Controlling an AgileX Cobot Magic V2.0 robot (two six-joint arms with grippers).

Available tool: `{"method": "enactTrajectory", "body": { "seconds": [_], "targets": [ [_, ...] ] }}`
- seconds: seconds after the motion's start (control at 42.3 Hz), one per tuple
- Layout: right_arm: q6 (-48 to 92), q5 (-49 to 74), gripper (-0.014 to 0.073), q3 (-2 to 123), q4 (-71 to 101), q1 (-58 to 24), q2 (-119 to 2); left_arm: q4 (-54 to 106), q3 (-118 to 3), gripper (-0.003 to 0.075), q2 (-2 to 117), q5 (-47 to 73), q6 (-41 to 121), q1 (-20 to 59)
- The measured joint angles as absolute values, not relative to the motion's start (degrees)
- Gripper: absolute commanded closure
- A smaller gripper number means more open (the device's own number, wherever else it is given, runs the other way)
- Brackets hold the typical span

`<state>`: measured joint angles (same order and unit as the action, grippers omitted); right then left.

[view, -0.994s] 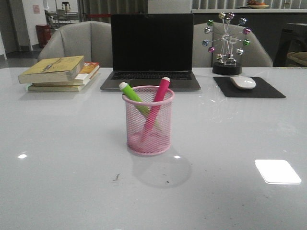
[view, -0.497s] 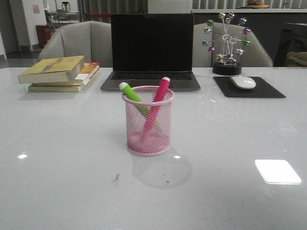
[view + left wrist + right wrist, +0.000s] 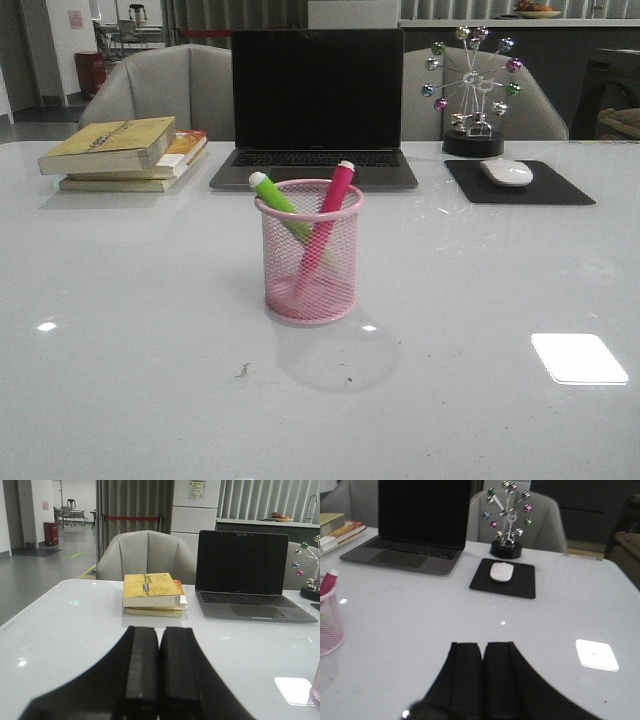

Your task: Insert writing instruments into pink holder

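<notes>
Glossy white table (image 3: pixel 120 380), super reflective. Pink holder (image 3: pixel 309 252) stands mid-table, upright, a wire-mesh cylinder with rolled rim and solid base. Both chunky pens are inside: green pen (image 3: pixel 284 207) leans up-left, magenta pen (image 3: pixel 326 221) leans up-right, white tips poking past the rim. Left gripper (image 3: pixel 159 667) and right gripper (image 3: pixel 482 675) are both clamped together on nothing, black flat pads touching.

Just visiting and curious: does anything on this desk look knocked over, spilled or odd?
Nothing stands out. The pink wire-mesh pen cup stands upright, holding the lime green marker and magenta marker, which merely lean on its rim.
</notes>
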<state>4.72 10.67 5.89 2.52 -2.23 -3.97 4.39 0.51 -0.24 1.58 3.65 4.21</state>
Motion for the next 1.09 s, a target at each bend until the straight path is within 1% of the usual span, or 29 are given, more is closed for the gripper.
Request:
{"method": "enactTrajectory", "body": {
  "seconds": [0.118, 0.26, 0.426, 1.088],
  "targets": [
    [4.7, 7.5, 0.0564, 1.6, 2.9, -0.5, -0.2, 4.4, 0.5, 0.0628, -0.2, 1.6, 3.6, 4.2],
    [4.7, 4.3, 0.0564, -1.5, 4.2, -0.3, 0.6, 4.4, 0.5, 0.0628, -0.2, 1.5, 3.6, 4.2],
    [4.7, 2.3, 0.0564, -1.6, 4.8, -0.3, 0.6, 4.4, 0.5, 0.0628, -0.2, 1.5, 3.6, 4.2],
    [3.6, 1.1, 0.0564, -1.6, 4.8, -0.3, 0.6, 4.4, 0.5, 0.0628, -0.2, 1.5, 3.8, 4.2]
  ]
}}
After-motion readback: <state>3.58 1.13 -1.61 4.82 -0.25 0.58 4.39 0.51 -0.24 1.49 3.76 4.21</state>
